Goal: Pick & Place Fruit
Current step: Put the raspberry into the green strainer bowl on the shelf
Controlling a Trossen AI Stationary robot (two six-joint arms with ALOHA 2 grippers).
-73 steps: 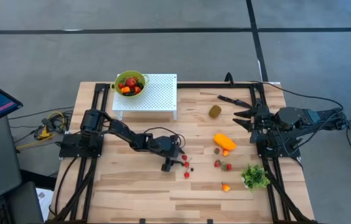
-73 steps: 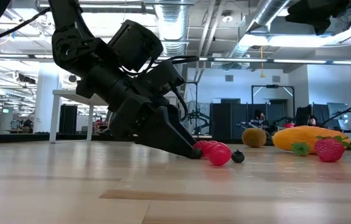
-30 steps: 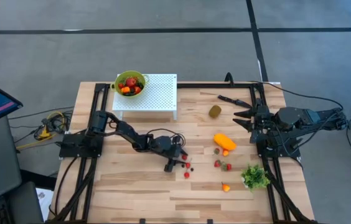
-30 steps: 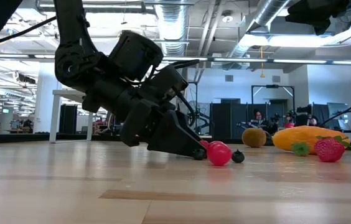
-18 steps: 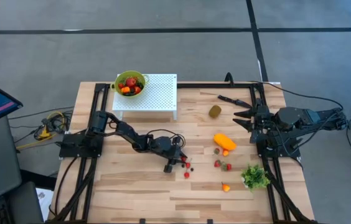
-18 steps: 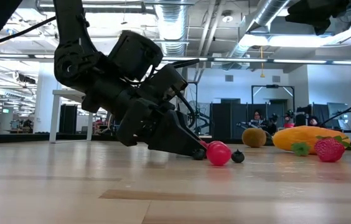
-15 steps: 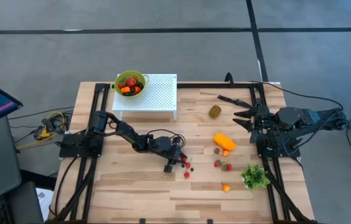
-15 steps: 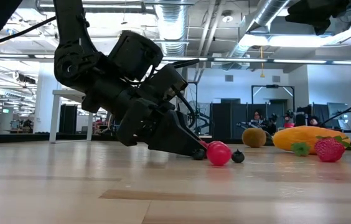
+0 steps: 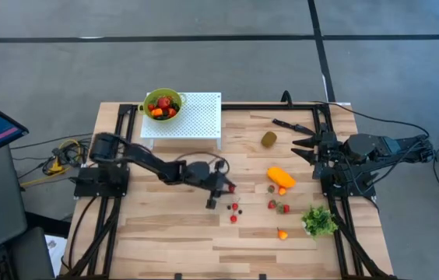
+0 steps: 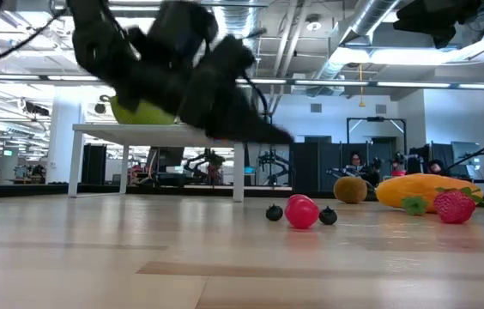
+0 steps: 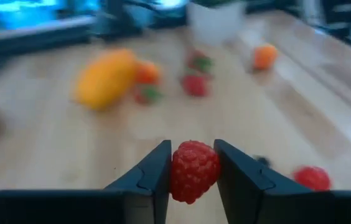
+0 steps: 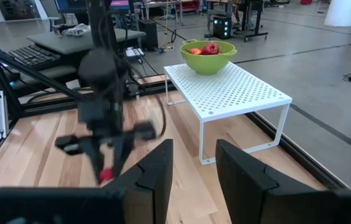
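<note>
— Raspberry (image 11: 193,171), item one: red, pinched between the two fingers of the left gripper (image 9: 224,189), lifted clear of the table (image 9: 165,233). Position, mid-table.

— And where does it go from there?

— Judging by the task, to the green bowl (image 9: 163,103), which lies up and to the left of that gripper, on the far-left corner of the white perforated shelf (image 9: 196,117). The left arm is plainly the nearer one. The bowl stands raised on the shelf, so the berry must travel over the shelf's near edge and above the rim.

— Bowl contents?

— Red and orange pieces, some dark ones; partly filled. Exact count cannot be told.

— Right gripper (image 9: 297,146)?

— Parked at the right edge of the table, near the black knife (image 9: 289,124); fingers a little apart, nothing between them.

— Loose stock on the table?

— Two small dark berries (image 10: 327,215) with a red berry (image 10: 301,211) between them, just near of the left gripper. Right of that: elongated orange fruit (image 9: 280,176), long axis slanting from far-left to near-right; kiwi (image 9: 269,139) beyond it; a few strawberries (image 9: 279,206); one small orange piece (image 9: 282,233) near the green leafy bunch (image 9: 319,221).
</note>
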